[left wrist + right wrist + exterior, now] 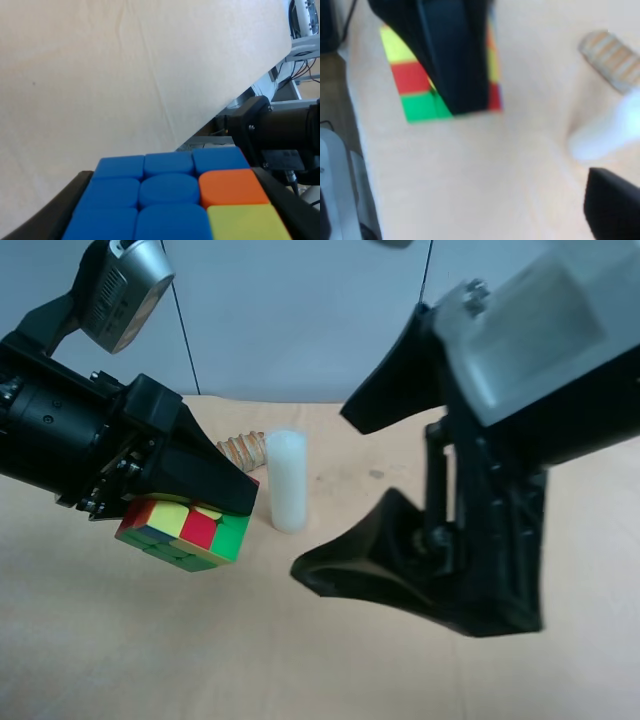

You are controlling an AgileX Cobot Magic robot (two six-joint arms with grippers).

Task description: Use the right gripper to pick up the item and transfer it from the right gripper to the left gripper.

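So, in the high exterior view the Rubik's cube [185, 532] sat clamped in the left gripper [215, 510], on the arm at that view's left. One black finger [215, 480] lay over its top, with yellow, red and green squares showing below. The cube was clear of the tan table [150, 660]. The right gripper [325, 490] loomed big at the view's right, jaws spread wide with nothing between them, well apart from the cube. Between the two grippers a white cylinder [287, 482] stood upright on the table, and a ribbed tan object [243, 448] lay just behind it.

Next, the right wrist view was pretty blurry. It showed the cube [412, 90] with the other arm's dark finger [452, 55] across it. Only one of the right gripper's own fingers [612, 205] poked into the corner, nowhere near the cube. The white cylinder [605, 132] was a pale smear and the ribbed object [612, 60] lay beside it.

Finally, the left wrist view had the cube [170, 195] right up close. It was mostly blue squares plus one orange and one yellow-green, pinched between the left gripper's two dark fingers [50, 215]. The bare table [125, 75] spread beyond it, and some black cylindrical hardware [280, 130] showed past the table edge.
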